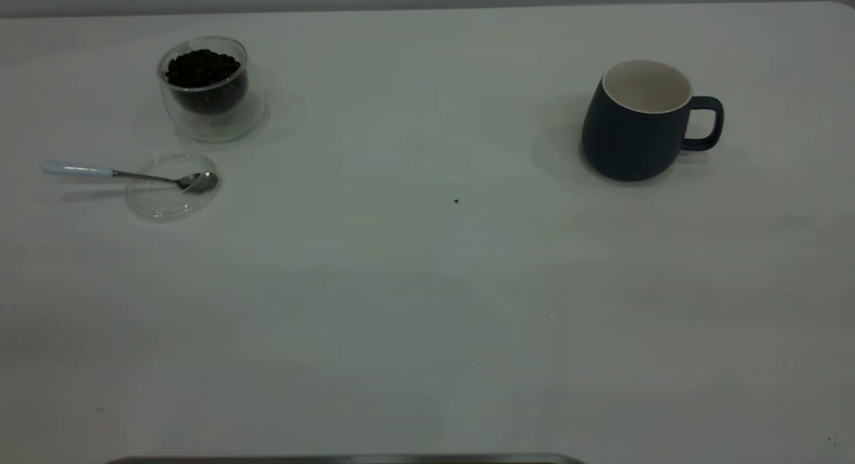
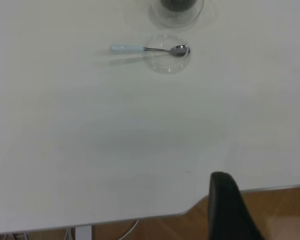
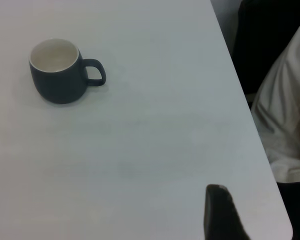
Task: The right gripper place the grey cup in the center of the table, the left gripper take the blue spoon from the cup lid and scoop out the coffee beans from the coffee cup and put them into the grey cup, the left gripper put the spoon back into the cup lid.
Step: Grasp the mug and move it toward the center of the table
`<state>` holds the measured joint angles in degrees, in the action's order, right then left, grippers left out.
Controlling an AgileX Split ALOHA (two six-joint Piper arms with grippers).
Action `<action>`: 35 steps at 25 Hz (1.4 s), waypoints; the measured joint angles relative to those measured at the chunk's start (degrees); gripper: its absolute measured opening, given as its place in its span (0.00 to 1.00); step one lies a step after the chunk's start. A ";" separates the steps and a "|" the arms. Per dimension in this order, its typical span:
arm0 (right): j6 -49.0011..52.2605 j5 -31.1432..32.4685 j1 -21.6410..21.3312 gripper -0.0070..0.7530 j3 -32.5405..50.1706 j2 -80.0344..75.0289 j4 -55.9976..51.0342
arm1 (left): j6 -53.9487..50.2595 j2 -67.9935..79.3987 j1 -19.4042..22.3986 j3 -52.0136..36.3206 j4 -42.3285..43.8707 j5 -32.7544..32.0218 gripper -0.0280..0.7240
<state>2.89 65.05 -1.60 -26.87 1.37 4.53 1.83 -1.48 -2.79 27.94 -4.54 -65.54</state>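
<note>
Out of the exterior view entirely. Left gripper point(image 2: 260, 210) high at the table's near edge, one black finger point(image 2: 230, 207) showing, perhaps a second at the frame's border. Right gripper point(image 3: 260, 215) likewise back by the edge, one dark finger point(image 3: 221, 212) visible.

So on the table point(image 1: 427, 284), the glass cup point(image 1: 211, 90) sits far left toward the back, with the coffee beans point(image 1: 202, 69) heaped inside it. Just in front of it, a bit further left, is the lid point(image 1: 172, 187), close by but not touching as far as I can tell. The spoon point(image 1: 127, 174) lies across the lid, bowl resting in it, handle sticking out over the rim to the left. The mug point(image 1: 634, 121) stands upright way over on the right side, well apart from the rest, handle pointing right. The middle holds only a tiny speck point(image 1: 456, 200).
</note>
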 joint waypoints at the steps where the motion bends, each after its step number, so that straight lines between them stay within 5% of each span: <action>1: 0.00 0.00 0.00 0.49 0.00 0.00 0.00 | 0.00 0.00 0.00 0.00 0.00 0.00 0.61; 14: 0.16 -3.04 0.00 0.49 -2.46 -3.19 0.83 | 0.00 0.00 0.00 0.00 0.00 0.00 0.61; 23: -1.19 -14.20 0.00 0.49 -7.43 -31.67 11.88 | 0.00 0.00 0.00 0.00 0.00 0.00 0.61; 35: -16.80 -34.02 0.00 0.49 -16.22 -67.41 13.56 | -0.11 0.00 0.00 0.00 0.00 0.00 0.61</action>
<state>-13.91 31.03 -1.60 -43.09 -66.04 18.09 1.71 -1.48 -2.79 27.94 -4.54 -65.54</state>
